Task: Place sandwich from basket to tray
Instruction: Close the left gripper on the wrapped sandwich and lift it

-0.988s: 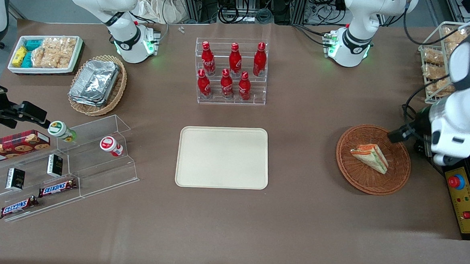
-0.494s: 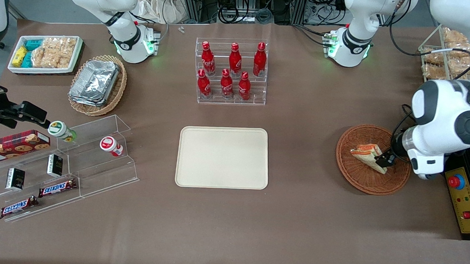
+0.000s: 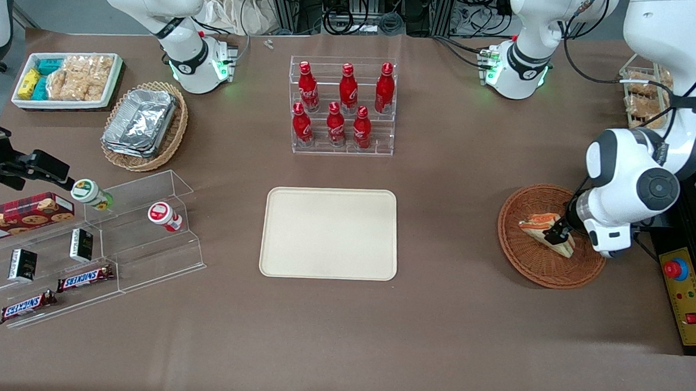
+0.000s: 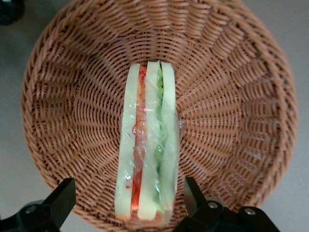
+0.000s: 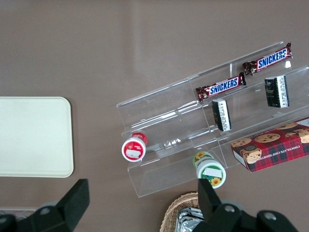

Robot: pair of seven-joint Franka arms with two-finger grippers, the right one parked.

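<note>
The sandwich (image 3: pixel 535 222), a plastic-wrapped wedge of white bread with orange and green layers, lies in the reddish-brown wicker basket (image 3: pixel 520 261) toward the working arm's end of the table. My left gripper (image 3: pixel 558 236) hangs low over the basket, open, still above the sandwich. In the left wrist view the sandwich (image 4: pixel 147 145) runs between the two black fingers (image 4: pixel 62 197), with a gap on each side, and the basket (image 4: pixel 231 96) fills the view around it. The cream tray (image 3: pixel 329 232) lies bare at the table's middle.
A clear rack of red bottles (image 3: pixel 344 106) stands farther from the front camera than the tray. A yellow control box (image 3: pixel 691 297) sits beside the basket at the table edge. Toward the parked arm's end are a clear snack stand (image 3: pixel 83 247) and a tan basket of foil containers (image 3: pixel 143 125).
The left arm swung in over the basket and the gripper came down from high above toward the sandwich. The sandwich has not moved.
</note>
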